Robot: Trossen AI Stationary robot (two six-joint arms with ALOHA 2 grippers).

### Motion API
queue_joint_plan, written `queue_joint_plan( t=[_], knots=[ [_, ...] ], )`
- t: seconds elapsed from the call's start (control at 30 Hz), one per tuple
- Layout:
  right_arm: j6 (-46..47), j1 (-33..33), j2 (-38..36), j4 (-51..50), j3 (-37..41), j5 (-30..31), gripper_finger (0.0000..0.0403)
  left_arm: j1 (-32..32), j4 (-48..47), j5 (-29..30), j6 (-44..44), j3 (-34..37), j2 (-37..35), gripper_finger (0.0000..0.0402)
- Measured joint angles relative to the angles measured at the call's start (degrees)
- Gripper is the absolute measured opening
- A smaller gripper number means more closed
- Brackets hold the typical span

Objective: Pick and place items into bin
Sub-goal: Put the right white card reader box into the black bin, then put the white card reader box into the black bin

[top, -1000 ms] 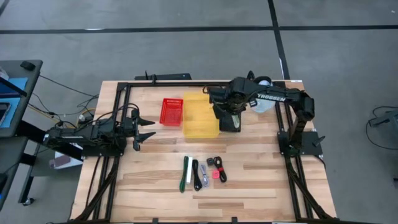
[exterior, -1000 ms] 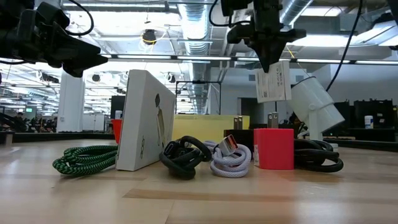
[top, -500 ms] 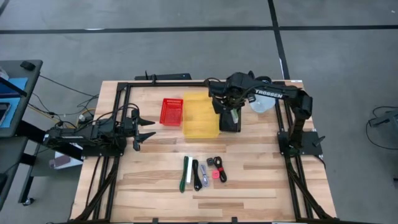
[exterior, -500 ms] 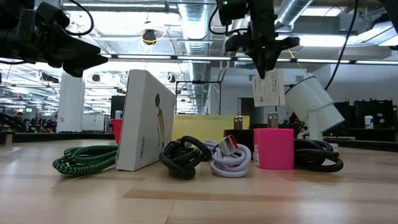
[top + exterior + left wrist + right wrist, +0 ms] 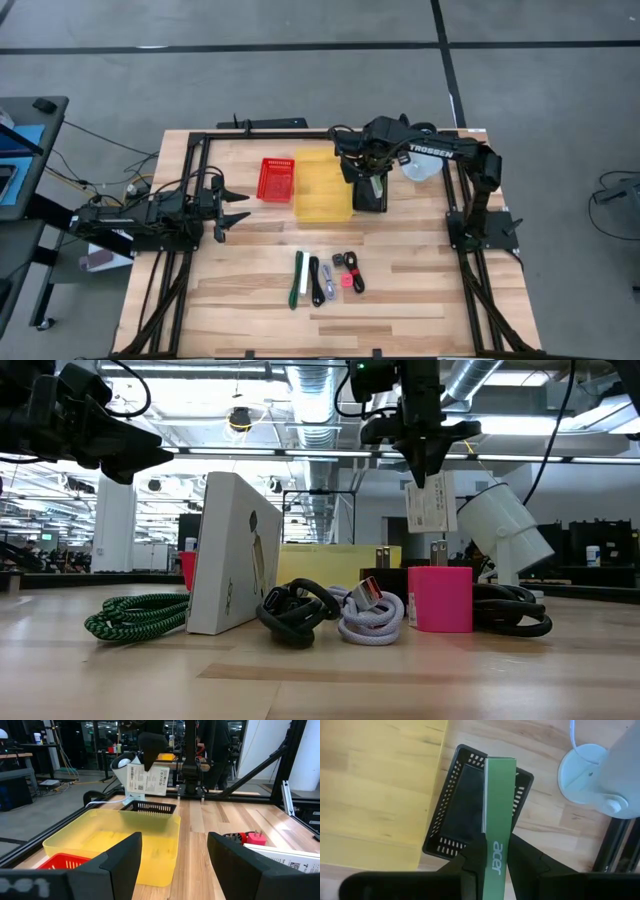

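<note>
"acer" stands in white letters on the narrow green edge of the box gripped between the right end effector fingers. "trossen" is printed in white on the right arm in the high view. the white label on the box's face shows fine print too small to read.

A white box with a green edge hangs over a black basket, right of a yellow bin and a red basket; near lies a green-and-black braided cable.
</note>
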State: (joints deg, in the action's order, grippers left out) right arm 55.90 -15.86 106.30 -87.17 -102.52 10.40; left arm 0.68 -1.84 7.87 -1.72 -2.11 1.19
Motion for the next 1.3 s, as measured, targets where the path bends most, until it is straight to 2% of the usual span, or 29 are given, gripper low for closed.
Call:
queue_joint_plan(
  t=[0.9, 1.3],
  knots=[
    [0.2, 0.4, 0.0, 0.8, 0.0, -0.4, 0.0062, 0.0, 0.0, 0.0, 0.0, 0.0, 0.0, 0.0220],
    [1.1, 0.4, 0.0, 0.9, 0.0, 0.1, 0.0126, 0.0, 0.0, 0.0, 0.0, 0.0, 0.0, 0.0220]
  ],
)
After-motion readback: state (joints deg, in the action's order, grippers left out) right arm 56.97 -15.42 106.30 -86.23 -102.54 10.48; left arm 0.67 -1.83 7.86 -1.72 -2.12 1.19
